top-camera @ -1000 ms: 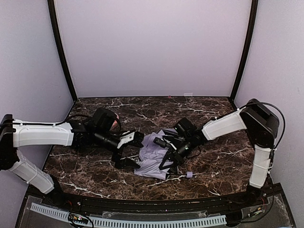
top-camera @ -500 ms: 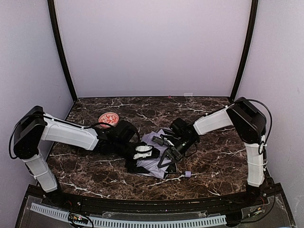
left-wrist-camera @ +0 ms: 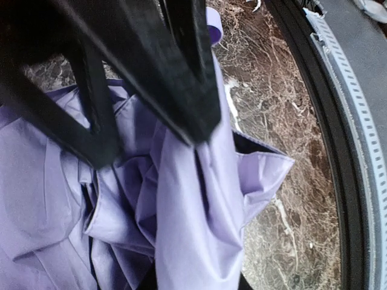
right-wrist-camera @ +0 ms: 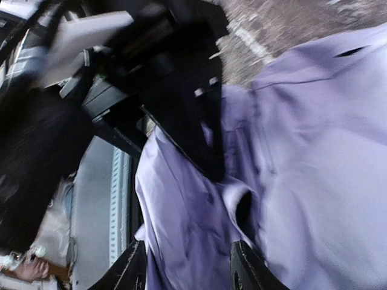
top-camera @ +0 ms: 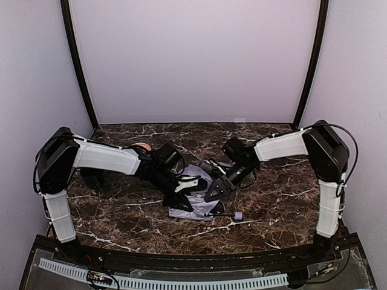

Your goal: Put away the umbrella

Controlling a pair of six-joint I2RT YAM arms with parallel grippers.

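The compact umbrella of pale lavender fabric with a black underside [top-camera: 195,204] is lying crumpled on the dark marble-patterned bench [top-camera: 278,199], and its small lavender handle [top-camera: 239,215] is poking out at its near right corner. The left gripper [left-wrist-camera: 151,145] is resting on the umbrella's left side, its jaws standing apart with a fold of cloth bunching between them. The right gripper [right-wrist-camera: 186,266] is meeting the umbrella's right side, its jaws likewise parted over the fabric. A small red-patterned bowl [top-camera: 143,147] is sitting beyond and left of the umbrella, partly hidden by the left arm.
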